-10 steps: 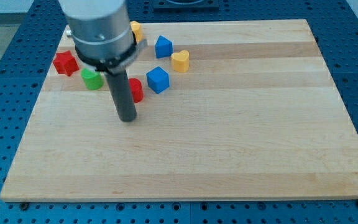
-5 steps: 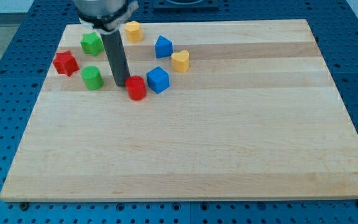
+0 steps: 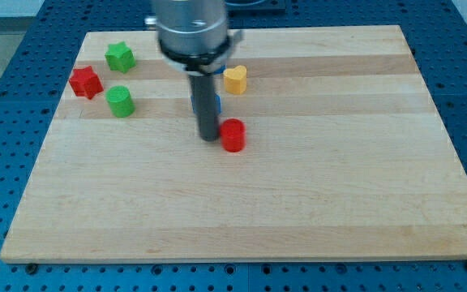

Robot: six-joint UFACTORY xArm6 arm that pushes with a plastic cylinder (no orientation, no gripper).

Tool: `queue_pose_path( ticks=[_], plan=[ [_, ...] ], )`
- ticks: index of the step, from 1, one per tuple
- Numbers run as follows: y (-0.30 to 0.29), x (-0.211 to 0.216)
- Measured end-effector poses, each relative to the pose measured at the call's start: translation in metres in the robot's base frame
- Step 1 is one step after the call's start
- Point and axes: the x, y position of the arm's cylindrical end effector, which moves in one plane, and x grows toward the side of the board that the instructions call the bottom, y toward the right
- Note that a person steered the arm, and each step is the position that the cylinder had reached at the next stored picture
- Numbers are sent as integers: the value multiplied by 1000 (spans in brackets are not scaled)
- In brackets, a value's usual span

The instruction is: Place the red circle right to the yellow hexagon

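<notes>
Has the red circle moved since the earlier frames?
Yes. The red circle has shifted toward the view's right and slightly down, farther from the green cylinder; my tip sits at its left.

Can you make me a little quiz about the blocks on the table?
1. True or false: my tip is right beside the red circle block, on the view's left of it.
2. How many green blocks show on the wooden board?
3. Which block sits nearest the view's left edge: A the yellow heart-shaped block, B the red star-shaped block, C the round green block?

Key: 1 true. 2 two: the round one and the knobbly green block near the view's top. 3 B.
</notes>
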Motion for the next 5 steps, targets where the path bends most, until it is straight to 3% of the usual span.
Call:
queue_pose_path(
  ticks=[1,3,4,5],
  plan=[
    [63,3],
    [37,23],
    [47,86],
    [68,72]
  ],
)
